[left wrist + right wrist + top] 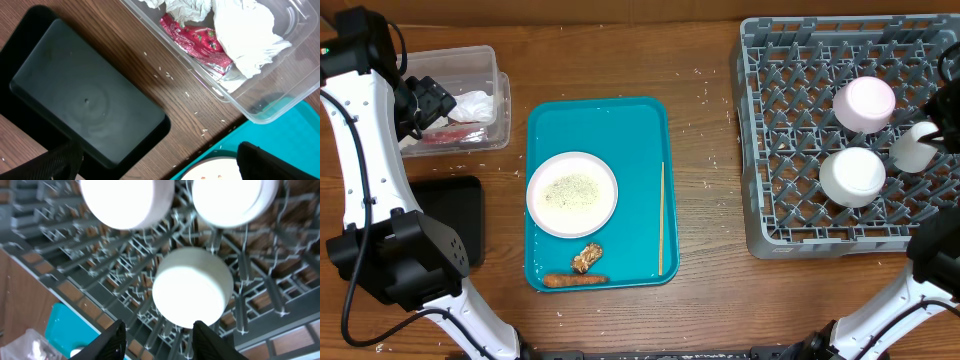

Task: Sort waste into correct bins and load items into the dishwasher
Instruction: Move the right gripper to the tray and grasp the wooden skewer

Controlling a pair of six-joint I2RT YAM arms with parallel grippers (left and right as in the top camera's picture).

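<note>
My left gripper (425, 100) (160, 170) is open and empty, above the table between the clear tub (500, 120) (280, 107) and the black tray (455, 215) (85, 100). The tub holds crumpled tissues (245, 35) and a red wrapper (197, 40). The teal tray (630, 130) carries a plate (572, 193) with rice, a wooden stick (661, 218), a carrot (575, 281) and a brown lump (587, 258). My right gripper (945, 105) (160, 345) is open and empty over the grey rack (790, 150) (75, 245), just above an upturned dish (192, 287).
Two more upturned white dishes (127, 200) (232, 200) stand in the rack; overhead they show as a bowl (865, 103), another dish (852, 176) and a cup (917, 147). Loose rice grains (167, 75) lie on the wood between tub and black tray.
</note>
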